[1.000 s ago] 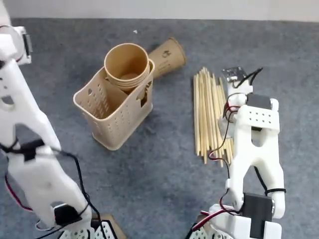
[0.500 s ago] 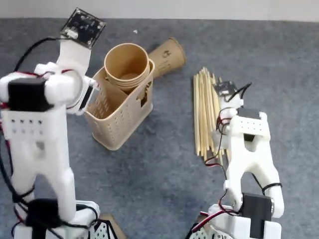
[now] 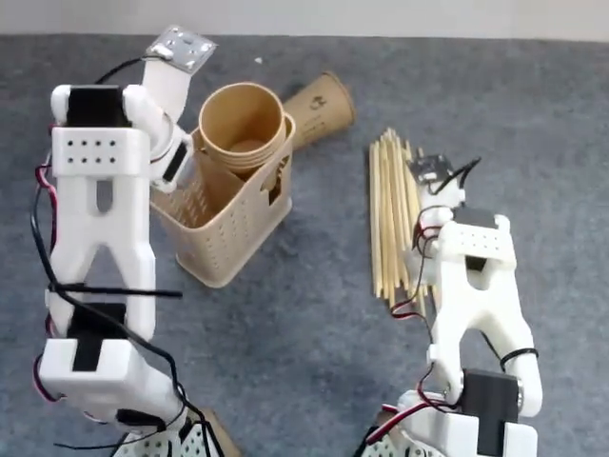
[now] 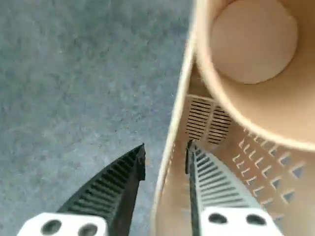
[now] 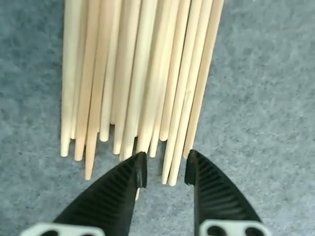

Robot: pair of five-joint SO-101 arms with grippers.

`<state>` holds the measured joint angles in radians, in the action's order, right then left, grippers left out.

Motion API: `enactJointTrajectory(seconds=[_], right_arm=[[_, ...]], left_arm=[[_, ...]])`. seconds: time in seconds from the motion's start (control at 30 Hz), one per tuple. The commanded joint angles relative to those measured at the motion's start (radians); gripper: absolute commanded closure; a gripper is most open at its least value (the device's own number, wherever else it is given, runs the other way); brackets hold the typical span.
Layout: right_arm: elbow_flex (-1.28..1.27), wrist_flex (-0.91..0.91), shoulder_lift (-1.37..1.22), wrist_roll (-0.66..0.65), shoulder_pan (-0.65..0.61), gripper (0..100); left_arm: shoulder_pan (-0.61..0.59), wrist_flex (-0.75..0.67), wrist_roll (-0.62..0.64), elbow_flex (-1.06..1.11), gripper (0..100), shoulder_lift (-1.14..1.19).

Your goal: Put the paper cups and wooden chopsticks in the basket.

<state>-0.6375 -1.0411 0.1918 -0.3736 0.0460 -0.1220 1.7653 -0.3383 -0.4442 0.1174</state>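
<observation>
Where the grey, short-piled carpet (image 3: 314, 324) covers the table, a beige plastic basket (image 3: 219, 233) stands with its open top up. Its walls are thin and cut with rows of narrow slots, and a divider splits the inside. A stack of tan paper cups (image 3: 243, 124), smooth-walled and round-mouthed, sits upright in one end compartment. One more paper cup (image 3: 319, 107) of the same tan lies on its side on the carpet just behind the basket.

The wooden chopsticks (image 3: 395, 214) are slim, pale rods of bare wood. They lie flat and side by side in a loose bundle, ends uneven, well apart from the basket.

The left gripper (image 4: 165, 157) has ribbed fingers set a narrow gap apart, and they straddle the basket's slotted wall. One finger hangs outside over the carpet, and the other is inside the compartment next to the cups. Whether either finger touches the wall cannot be told.

The right gripper (image 5: 165, 167) also stands narrowly parted and holds nothing. It hovers over the near ends of the chopsticks, and a couple of those ends lie in line with its gap.
</observation>
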Motion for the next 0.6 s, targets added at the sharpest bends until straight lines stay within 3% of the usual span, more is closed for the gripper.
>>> enactJointTrajectory(seconds=[0.0,0.1,0.33,0.57], right_arm=[[0.004,0.010,0.050,0.002,-0.012,86.0],[0.004,0.010,0.050,0.002,-0.012,86.0],[0.004,0.005,0.050,0.002,-0.012,86.0],[0.004,0.004,0.047,0.002,-0.012,86.0]], left_arm=[[-0.005,0.008,-0.005,0.021,94,0.019],[-0.002,0.009,0.044,0.065,100,0.050],[0.002,0.009,0.428,0.111,100,0.113],[0.061,0.011,0.713,0.064,100,0.117]])
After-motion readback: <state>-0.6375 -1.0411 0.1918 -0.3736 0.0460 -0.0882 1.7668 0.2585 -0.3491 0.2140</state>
